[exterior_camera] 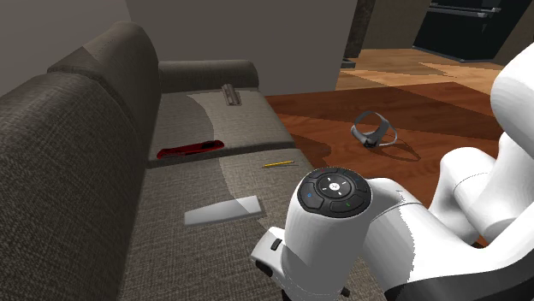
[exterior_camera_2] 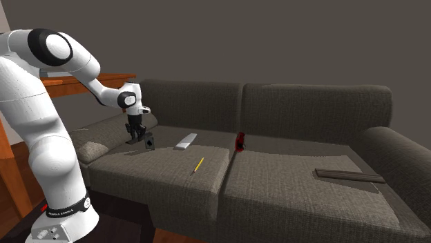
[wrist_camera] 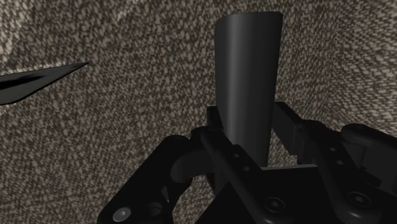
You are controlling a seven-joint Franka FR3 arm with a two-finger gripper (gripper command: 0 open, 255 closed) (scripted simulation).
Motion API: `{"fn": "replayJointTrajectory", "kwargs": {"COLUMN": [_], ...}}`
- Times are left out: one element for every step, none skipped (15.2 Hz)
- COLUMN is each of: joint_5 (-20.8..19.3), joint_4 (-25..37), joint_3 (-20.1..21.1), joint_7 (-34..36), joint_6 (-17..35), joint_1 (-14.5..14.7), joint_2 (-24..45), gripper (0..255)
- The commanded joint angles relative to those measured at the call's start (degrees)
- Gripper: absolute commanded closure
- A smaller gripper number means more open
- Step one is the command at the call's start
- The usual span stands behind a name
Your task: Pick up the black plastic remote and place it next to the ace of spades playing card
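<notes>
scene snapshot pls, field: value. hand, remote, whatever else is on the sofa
hand: low over the sofa's end seat, shut on the remote
remote: dark, long, clasped in the hand
dark flat shape: close beside the hand; maybe the card, face unreadable
grey slab: flat on the same seat
pencil: yellow, same seat, near its front edge
red object: in the gap between the seat cushions
sofa: dark woven fabric
</notes>
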Motion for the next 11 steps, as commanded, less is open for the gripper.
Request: {"fn": "replayJointTrajectory", "kwargs": {"joint_5": [-0.02,-0.02,-0.02,-0.02,-0.02,-0.02,-0.02,-0.02,-0.02,-0.02,0.86], "joint_4": [-0.02,-0.02,-0.02,-0.02,-0.02,-0.03,-0.03,-0.03,-0.03,-0.03,0.70], "joint_3": [0.01,0.01,0.01,0.01,0.01,0.01,0.01,0.01,0.01,0.01,-0.45], "joint_7": [0.01,0.01,0.01,0.01,0.01,0.01,0.01,0.01,0.01,0.01,-0.71], "joint_6": [0.09,0.09,0.09,0.09,0.09,0.09,0.09,0.09,0.09,0.09,-2.19], "joint_1": [-0.01,-0.01,-0.01,-0.01,-0.01,-0.01,-0.01,-0.01,-0.01,-0.01,0.10], "joint_2": [0.04,0.04,0.04,0.04,0.04,0.04,0.04,0.04,0.04,0.04,-1.68], "gripper": [255,255,255,255,0,0,0,0,0,0,0]}}
